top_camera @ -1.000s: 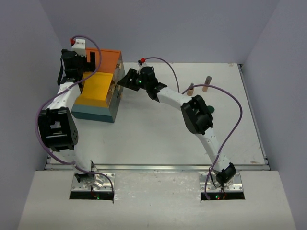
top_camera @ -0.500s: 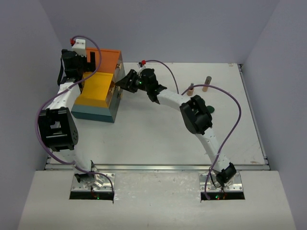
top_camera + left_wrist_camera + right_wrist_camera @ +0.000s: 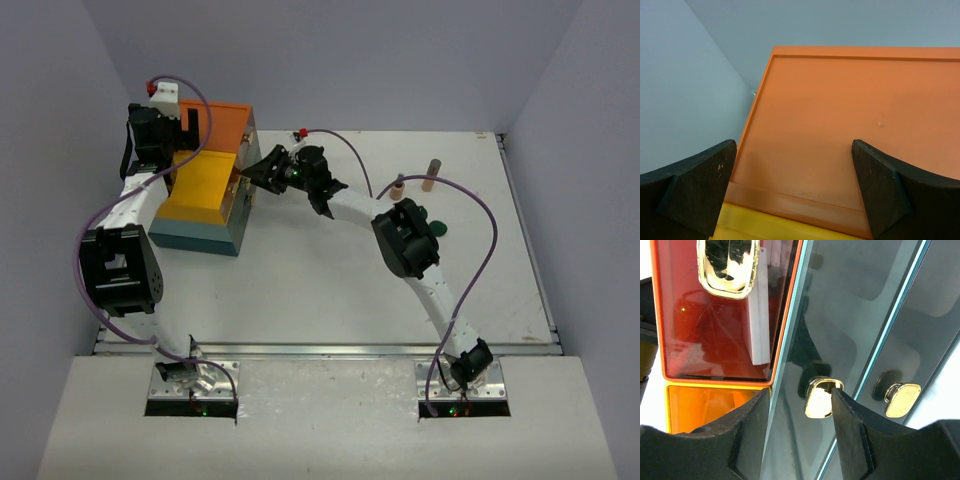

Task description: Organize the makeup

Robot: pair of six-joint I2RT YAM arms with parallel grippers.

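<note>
Two tan bottles [image 3: 432,172] [image 3: 397,186] stand at the back right of the table, and a dark green disc [image 3: 441,229] peeks out from behind my right arm. The right gripper [image 3: 250,173] is against the front of the drawer box [image 3: 205,185]. In the right wrist view its jaws [image 3: 801,412] straddle a gold knob [image 3: 818,399] on a teal drawer front. One finger [image 3: 847,425] touches the knob, the other stands apart from it. A flat white packet [image 3: 760,315] shows inside the orange drawer. The left gripper [image 3: 189,128] [image 3: 792,187] hangs open over the box's orange top [image 3: 840,115].
A second gold knob [image 3: 900,399] sits on the neighbouring teal drawer, and a larger gold handle [image 3: 729,265] on the orange drawer. The yellow drawer [image 3: 200,185] is shut. Grey walls close in on the left, back and right of the table [image 3: 330,280].
The right gripper has moved a little left, closer to the box front, and its jaws have narrowed slightly. The left arm has not moved.
</note>
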